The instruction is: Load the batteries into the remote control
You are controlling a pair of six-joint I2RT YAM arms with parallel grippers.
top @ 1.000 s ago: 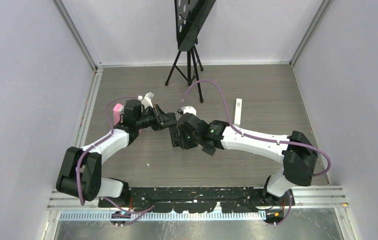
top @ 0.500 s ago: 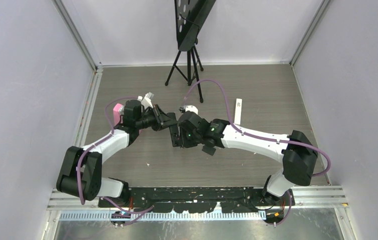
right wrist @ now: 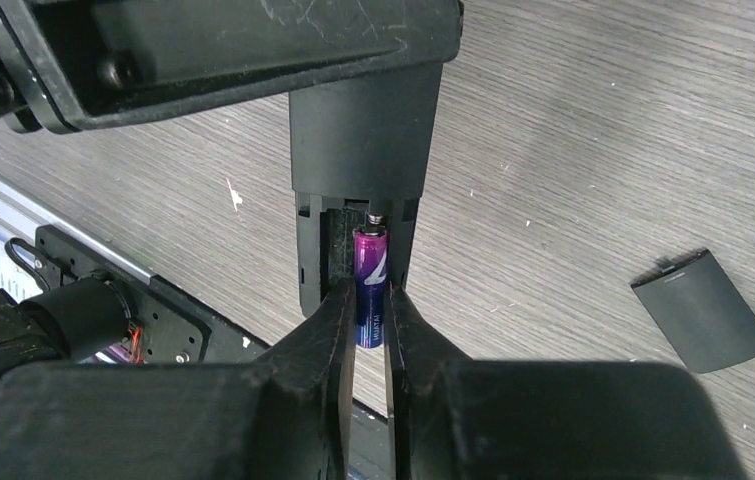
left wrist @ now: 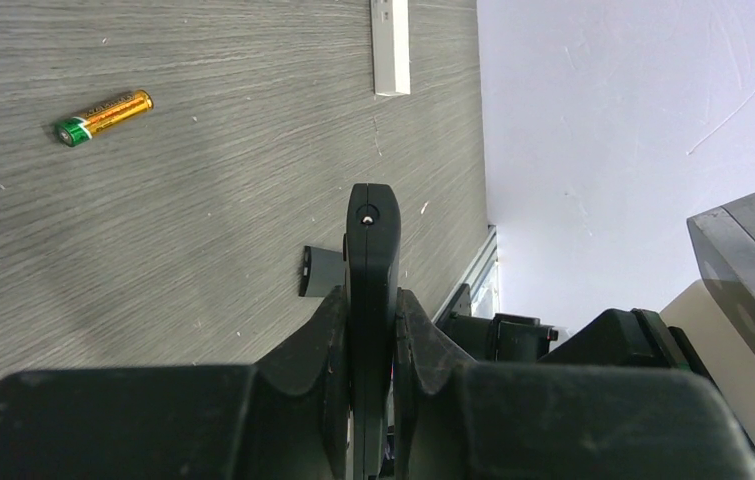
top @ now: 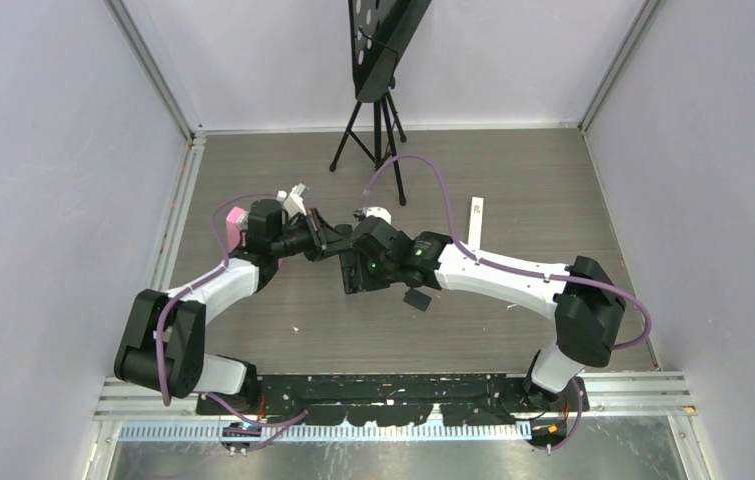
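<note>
My left gripper point(left wrist: 370, 300) is shut on a black remote point(left wrist: 370, 240), held edge-on above the floor. In the right wrist view the remote point(right wrist: 358, 140) shows its open battery compartment. My right gripper point(right wrist: 370, 295) is shut on the purple battery point(right wrist: 370, 275), whose top end sits in the compartment's right slot. The left slot looks empty. The two grippers meet at mid-table in the top view, left point(top: 328, 243) and right point(top: 355, 268). An orange-yellow battery point(left wrist: 103, 116) lies on the floor. The reddish-brown and dark batteries are out of view.
The black battery cover point(right wrist: 701, 310) lies on the floor right of the remote, also seen from above point(top: 416, 298). A white slim remote point(top: 477, 222) lies at the right back. A tripod point(top: 378, 130) stands at the back. A pink object point(top: 233, 218) sits by the left wrist.
My right arm has shifted slightly left and back, closer to the left gripper and the remote. The left arm has held still.
</note>
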